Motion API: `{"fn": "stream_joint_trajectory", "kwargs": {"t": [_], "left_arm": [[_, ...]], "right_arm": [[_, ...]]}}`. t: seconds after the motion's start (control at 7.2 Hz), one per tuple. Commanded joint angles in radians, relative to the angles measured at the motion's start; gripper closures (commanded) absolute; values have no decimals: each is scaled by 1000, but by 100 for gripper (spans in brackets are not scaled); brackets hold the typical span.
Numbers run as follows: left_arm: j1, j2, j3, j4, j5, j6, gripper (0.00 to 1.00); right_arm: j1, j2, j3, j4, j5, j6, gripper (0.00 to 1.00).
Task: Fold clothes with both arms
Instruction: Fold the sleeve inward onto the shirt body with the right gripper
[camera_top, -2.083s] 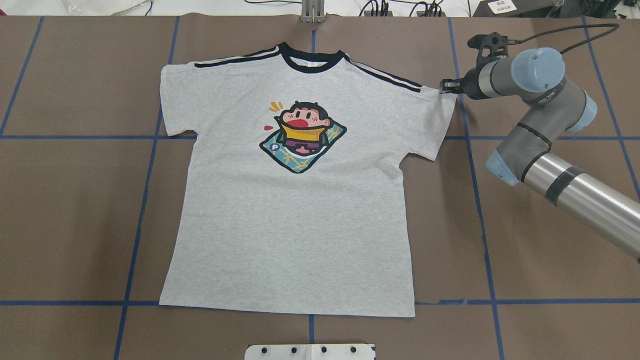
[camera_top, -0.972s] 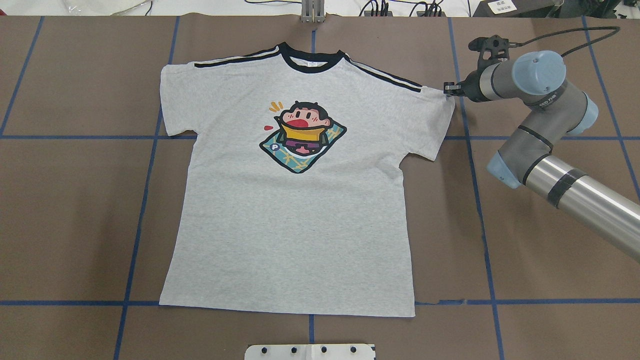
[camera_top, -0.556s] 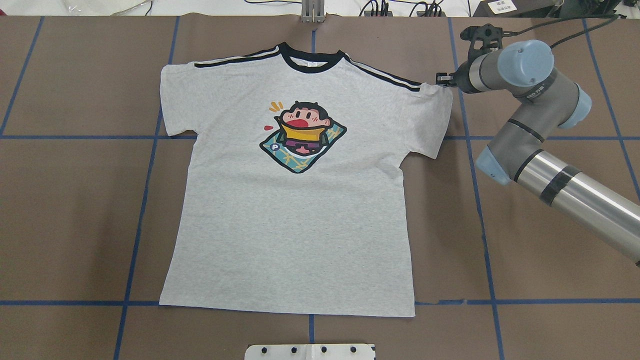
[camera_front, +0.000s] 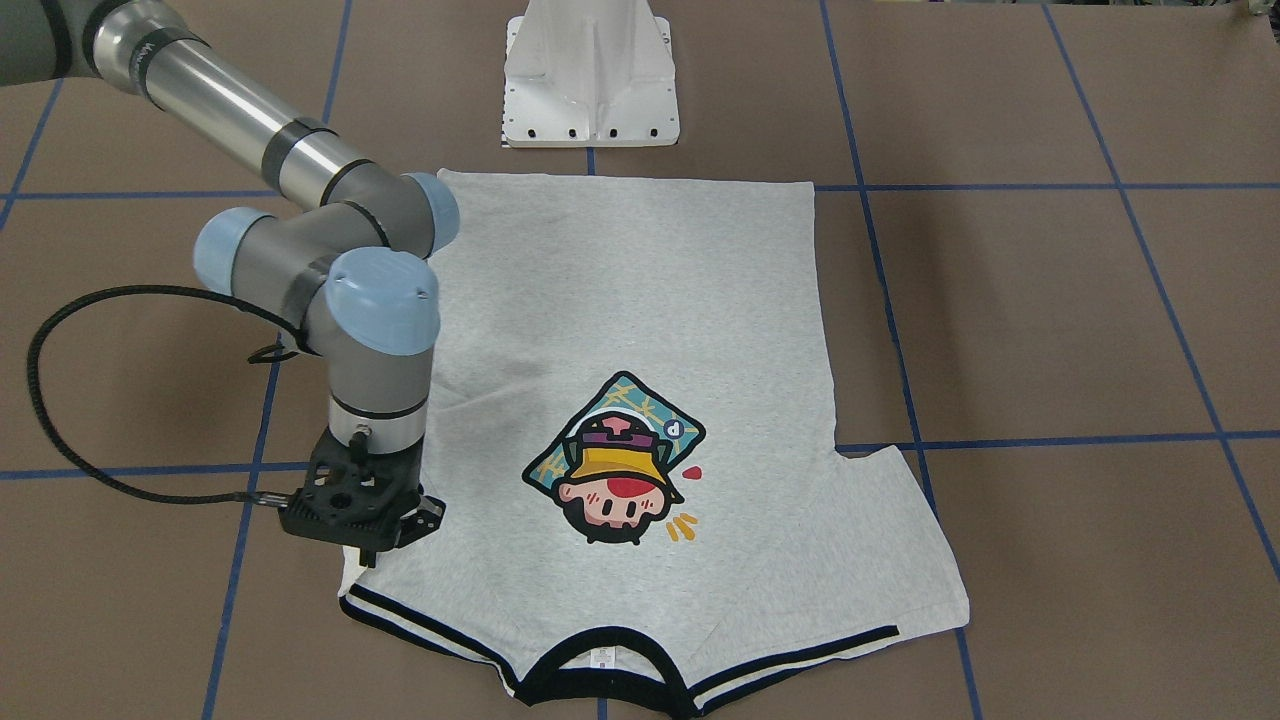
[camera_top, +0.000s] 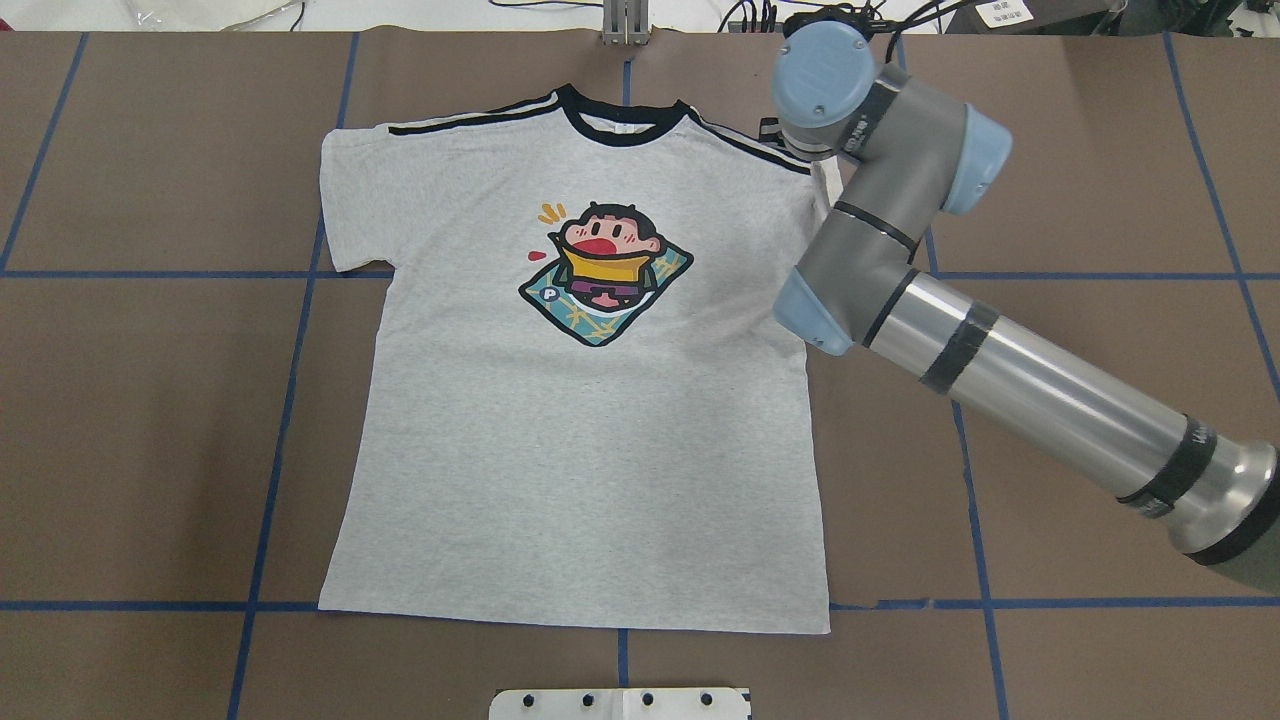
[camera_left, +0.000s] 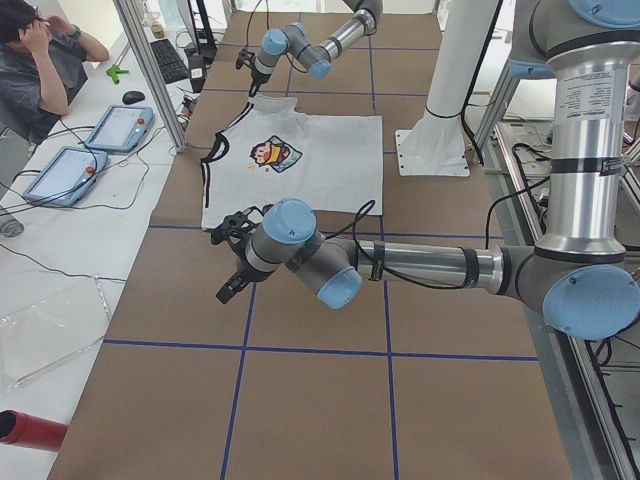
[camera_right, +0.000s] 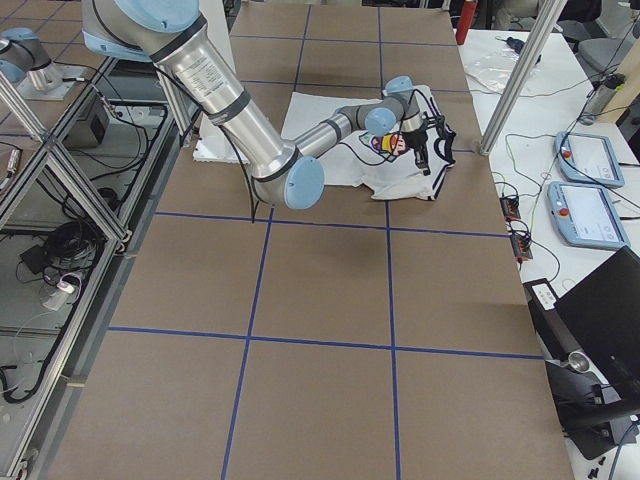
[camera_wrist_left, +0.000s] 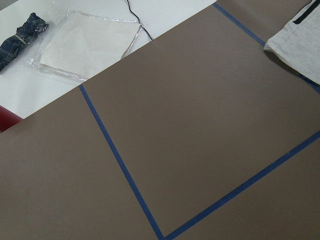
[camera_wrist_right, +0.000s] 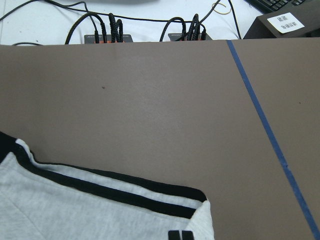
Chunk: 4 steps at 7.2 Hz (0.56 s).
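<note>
Table: brown paper cover, marked off by blue tape lines.

T-shirt: we find it at the table's middle, front up, body flat. The hem lies toward the white pedestal base and the black collar points away from it. The sleeve on the robot's right side is drawn in toward the body, its corner raised off the paper. The other sleeve lies flat and spread.

Right arm: reaches across from the right, elbow bent, wrist above that shoulder.

Left arm: we see it only from the table's end, stretched well above bare paper off the shirt's left side.

Right gripper: points down at the sleeve corner. In the wrist view its fingertips sit pressed together with the sleeve's edge pinched between them.

Left gripper: apart from the shirt. We cannot tell how its jaws stand.

Cartoon print: uncovered, on the chest.
</note>
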Motion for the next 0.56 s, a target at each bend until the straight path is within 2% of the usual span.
{"fn": "stream_joint_trajectory", "kwargs": {"t": [0.0,0.28,0.42], "left_arm": [[1,0,0,-1,0,0,0],[-1,0,-2,0,0,0,0],[1,0,-2,0,0,-2,0]], "right_arm": [[-29,157,-207,-29,-44,184,100],[-29,162,-264,51,-77,314,100],[-31,164,-292,80,-94,320,100]]}}
